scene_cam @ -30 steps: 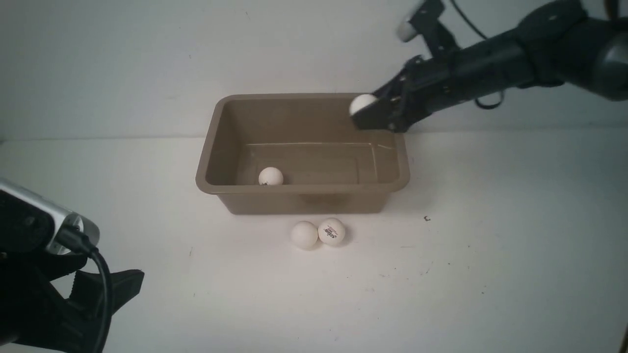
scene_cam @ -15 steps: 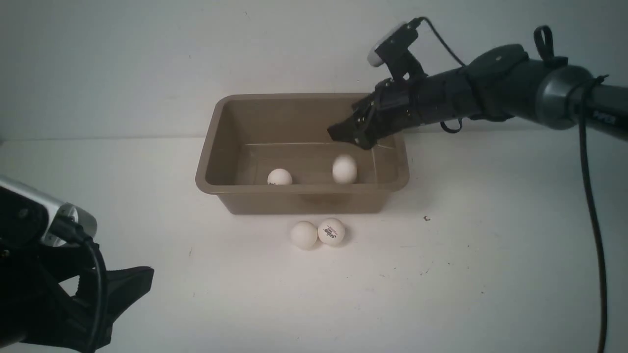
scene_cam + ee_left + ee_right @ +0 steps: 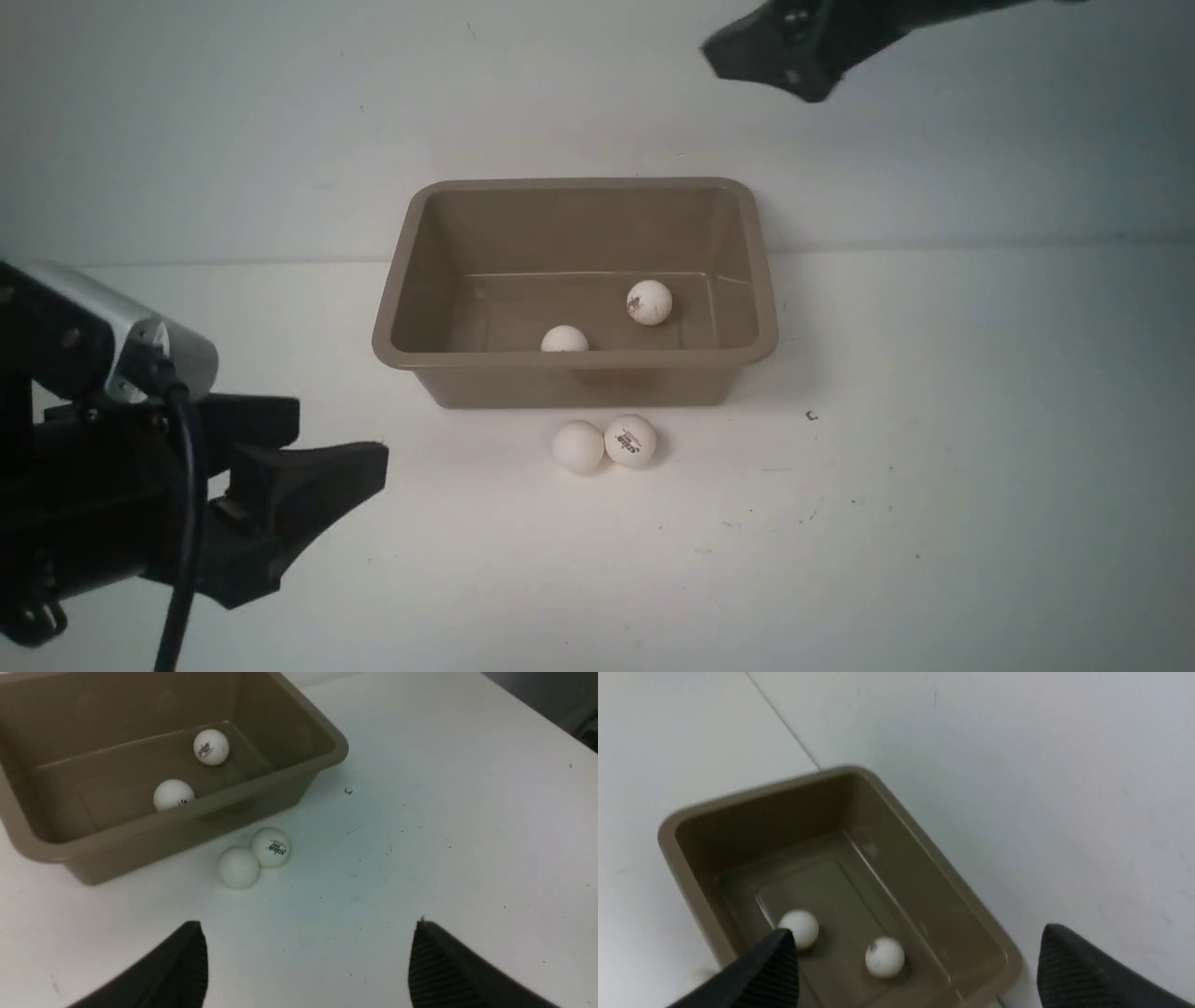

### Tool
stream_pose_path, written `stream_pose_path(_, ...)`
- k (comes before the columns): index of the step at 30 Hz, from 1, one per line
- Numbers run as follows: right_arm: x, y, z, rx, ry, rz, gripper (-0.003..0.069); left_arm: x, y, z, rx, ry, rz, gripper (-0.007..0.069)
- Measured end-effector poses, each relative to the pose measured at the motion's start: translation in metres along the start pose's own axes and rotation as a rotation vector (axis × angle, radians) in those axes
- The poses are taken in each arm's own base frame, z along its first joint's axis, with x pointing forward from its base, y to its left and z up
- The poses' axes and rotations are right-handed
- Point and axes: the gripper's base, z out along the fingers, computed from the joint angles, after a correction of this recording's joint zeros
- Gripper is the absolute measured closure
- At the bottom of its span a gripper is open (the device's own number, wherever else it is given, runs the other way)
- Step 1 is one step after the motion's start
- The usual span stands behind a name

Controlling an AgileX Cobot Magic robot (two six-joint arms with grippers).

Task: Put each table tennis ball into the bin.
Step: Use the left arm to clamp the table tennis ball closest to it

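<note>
1. White bench (image 3: 934, 485) carries the bin (image 3: 579, 359) towards its back. Two balls are already inside, one (image 3: 650, 302) out on the floor and one (image 3: 564, 339) against the near side.
2. Two more lie on the bench just in front of the bin, touching each other: a plain ball (image 3: 578, 446) on the left and a logo ball (image 3: 630, 441) on the right.
3. Our left end effector (image 3: 307, 926) hovers well above the bench, spread and empty, and faces that pair. Our right end effector (image 3: 919, 934) hangs high above the bin, also spread and holding nothing.
4. We judge the step in hand to be the left arm picking one of the pair, with the task about half done.
5. We would take the plain ball, which is nearer that arm. We would set the fingers at its front and back, so neither has to wedge into the contact with its neighbour.
6. We would close gently at the widest part, since a smooth, light sphere can squirt out or roll off.
7. We would let go low over the bin's middle, because a light ball may bounce.
8. The bench looks flat and matte, with faint dark specks and one small mark (image 3: 811, 415) to the right of the bin. We expect a nudged ball to roll freely on it.
9. A bare, pale grey wall (image 3: 233, 112) rises just behind the bin.
</note>
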Motion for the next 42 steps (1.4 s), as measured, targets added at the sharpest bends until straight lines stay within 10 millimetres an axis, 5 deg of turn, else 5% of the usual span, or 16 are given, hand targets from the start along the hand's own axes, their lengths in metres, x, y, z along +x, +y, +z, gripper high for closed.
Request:
stream_pose_path(5, 0.007, 0.008, -0.019, -0.040, 0.149, 0.047, 0.0034, 0.001, 0.011, 0.018, 0.036, 0.002, 0.041, 0.0104)
stream_pose_path(13, 0.013, 0.028, -0.016, -0.230, 0.241, 0.264, 0.0047, -0.006, 0.015, 0.026, 0.052, -0.086, 0.035, 0.0104)
stream_pose_path(21, 0.013, 0.031, -0.015, -0.226, 0.268, 0.259, 0.0051, 0.006, 0.014, 0.048, 0.129, 0.021, 0.198, 0.0104)
stream_pose_path(32, 0.014, 0.031, -0.015, -0.223, 0.272, 0.222, 0.0064, 0.050, 0.004, 0.131, 0.092, 0.245, 0.501, 0.0104)
stream_pose_path(42, 0.014, 0.031, -0.015, -0.227, 0.269, 0.193, 0.0068, 0.050, 0.027, 0.211, -0.015, 0.360, 0.402, 0.0104)
